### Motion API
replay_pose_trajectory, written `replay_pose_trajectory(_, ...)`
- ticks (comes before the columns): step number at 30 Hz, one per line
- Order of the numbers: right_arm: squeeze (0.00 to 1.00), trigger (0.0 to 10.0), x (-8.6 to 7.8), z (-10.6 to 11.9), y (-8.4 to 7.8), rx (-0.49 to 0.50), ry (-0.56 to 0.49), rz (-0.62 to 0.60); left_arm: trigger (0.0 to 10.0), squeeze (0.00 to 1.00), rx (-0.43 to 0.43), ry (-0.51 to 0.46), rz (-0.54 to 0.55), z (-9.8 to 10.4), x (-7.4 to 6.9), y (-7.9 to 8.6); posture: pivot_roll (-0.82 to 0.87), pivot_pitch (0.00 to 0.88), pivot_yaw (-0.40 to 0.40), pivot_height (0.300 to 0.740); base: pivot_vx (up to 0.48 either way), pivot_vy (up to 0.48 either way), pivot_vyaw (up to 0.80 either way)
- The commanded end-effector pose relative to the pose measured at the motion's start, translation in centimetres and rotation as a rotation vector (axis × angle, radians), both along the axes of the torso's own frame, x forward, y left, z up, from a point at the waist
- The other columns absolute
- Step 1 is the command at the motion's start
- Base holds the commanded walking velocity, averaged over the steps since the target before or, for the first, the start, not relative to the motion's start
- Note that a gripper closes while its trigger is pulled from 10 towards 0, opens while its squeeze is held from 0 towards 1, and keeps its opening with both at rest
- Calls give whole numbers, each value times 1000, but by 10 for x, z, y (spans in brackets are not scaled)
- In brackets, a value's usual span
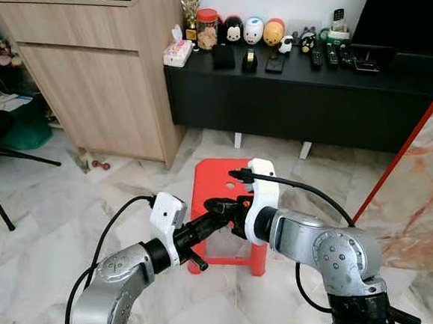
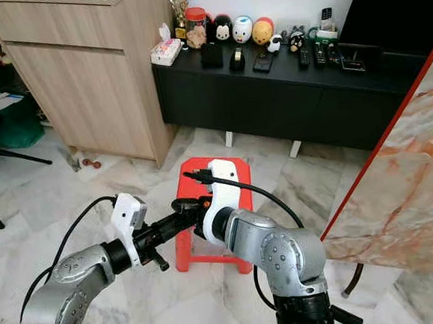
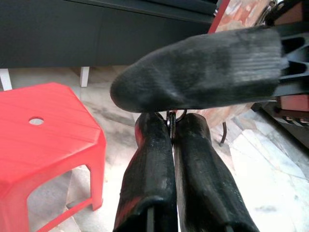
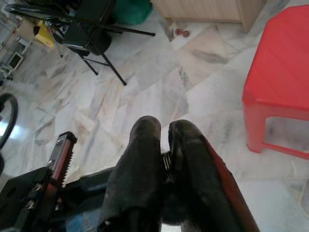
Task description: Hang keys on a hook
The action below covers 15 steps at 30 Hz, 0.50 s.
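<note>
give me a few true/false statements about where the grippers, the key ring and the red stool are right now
1. Both grippers meet above the red stool. True: the left gripper and right gripper come together over it.
2. The left gripper's fingers are spread wide. False: they are pressed together, pinching a metal key ring.
3. The stool stands on a marble floor. True.
4. The key ring hangs on a hook. False: it is pinched between the gripper fingers, and the right gripper's fingers also close on a metal ring.
5. The stool sits on top of the black cabinet. False: it stands on the floor in front of it.
</note>
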State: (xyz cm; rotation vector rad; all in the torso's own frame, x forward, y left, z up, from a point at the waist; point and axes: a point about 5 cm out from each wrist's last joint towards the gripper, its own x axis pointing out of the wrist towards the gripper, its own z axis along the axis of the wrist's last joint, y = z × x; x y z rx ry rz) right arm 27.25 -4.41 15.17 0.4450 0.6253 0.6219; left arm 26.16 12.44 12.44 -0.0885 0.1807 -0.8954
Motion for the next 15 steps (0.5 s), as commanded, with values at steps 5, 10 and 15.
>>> replay_pose_trajectory(5,1000,10000,-2,-2,8,24,17,-3,0,0,2,-7,-42,-1,-4,-4,14,95,-86,734,0,0,0)
replay_pose_trajectory(10,86,10000,5,-1,2,9,-10,-80,0,0,6,-5,-48,-1,-4,-4,15,97,-85,734,0,0,0)
replay_pose_trajectory(15,0,10000,21,15,-10,59,-98,-199,0,0,8,-3,-55,-1,-4,-4,14,98,-80,734,0,0,0)
